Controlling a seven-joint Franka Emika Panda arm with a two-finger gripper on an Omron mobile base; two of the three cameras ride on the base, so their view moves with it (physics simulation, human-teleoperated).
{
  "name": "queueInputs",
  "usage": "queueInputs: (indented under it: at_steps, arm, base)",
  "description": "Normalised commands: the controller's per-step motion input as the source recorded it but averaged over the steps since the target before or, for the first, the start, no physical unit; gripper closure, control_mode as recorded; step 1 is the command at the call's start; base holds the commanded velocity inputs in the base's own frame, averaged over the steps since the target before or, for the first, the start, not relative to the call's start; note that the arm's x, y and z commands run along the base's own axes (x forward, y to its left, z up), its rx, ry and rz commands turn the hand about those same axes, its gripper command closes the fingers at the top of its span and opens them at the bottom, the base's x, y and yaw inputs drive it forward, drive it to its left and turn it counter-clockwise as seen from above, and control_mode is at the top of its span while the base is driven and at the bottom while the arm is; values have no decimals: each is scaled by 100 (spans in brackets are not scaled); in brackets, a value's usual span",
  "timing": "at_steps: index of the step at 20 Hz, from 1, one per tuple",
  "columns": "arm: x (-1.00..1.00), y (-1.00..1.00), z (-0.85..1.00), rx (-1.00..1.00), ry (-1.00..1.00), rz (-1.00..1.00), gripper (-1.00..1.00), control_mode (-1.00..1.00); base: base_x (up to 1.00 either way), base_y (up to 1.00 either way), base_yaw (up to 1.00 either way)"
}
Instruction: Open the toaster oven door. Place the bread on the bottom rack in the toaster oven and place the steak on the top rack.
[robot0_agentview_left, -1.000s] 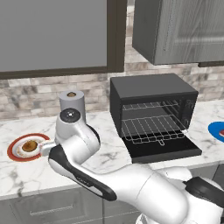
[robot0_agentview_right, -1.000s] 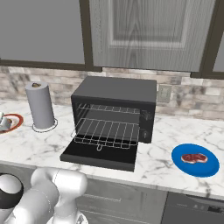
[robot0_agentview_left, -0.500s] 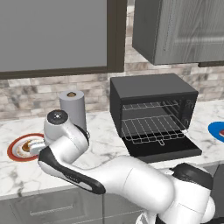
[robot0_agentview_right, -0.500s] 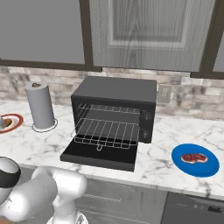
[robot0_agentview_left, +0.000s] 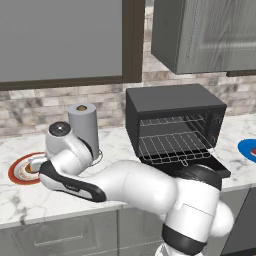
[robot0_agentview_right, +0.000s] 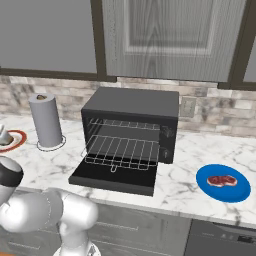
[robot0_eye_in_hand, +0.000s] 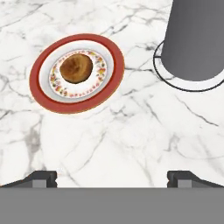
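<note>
Gripper (robot0_eye_in_hand: 112, 177) hovering with jaws spread wide, holding nothing, over the marble counter (robot0_eye_in_hand: 131, 135), bread (robot0_eye_in_hand: 76, 68) sitting on a red-rimmed plate (robot0_eye_in_hand: 70, 103) ahead

The rendered kitchen is being lit evenly and brightly, with no single source being picked out. Only faint, soft shadows are being cast, as under the toaster oven door (robot0_agentview_right: 112, 181) and around the paper-towel roll (robot0_eye_in_hand: 194, 39). No glare is being produced on the marble counter (robot0_eye_in_hand: 131, 135). Edges are being rendered slightly soft and pixelated in both base views, and no edge distortion is being shown.
</note>
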Motion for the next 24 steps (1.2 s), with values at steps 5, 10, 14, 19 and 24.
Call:
queueInputs:
  at_steps: [5, 10, 14, 19, 24]
  arm:
    - [32, 23, -9, -4, 2, 8, -100, -100]
    - [5, 24, -25, -5, -11, 5, -100, -100]
    - [23, 7, -9, 0, 0, 0, -100, -100]
    - [37, 12, -18, 0, 0, 0, -100, -100]
    - [31, 23, -21, 0, 0, 0, -100, -100]
  base:
    - [0, 0, 0]
    - [0, 0, 0]
    - [0, 0, 0]
    - [0, 0, 0]
    - [0, 0, 0]
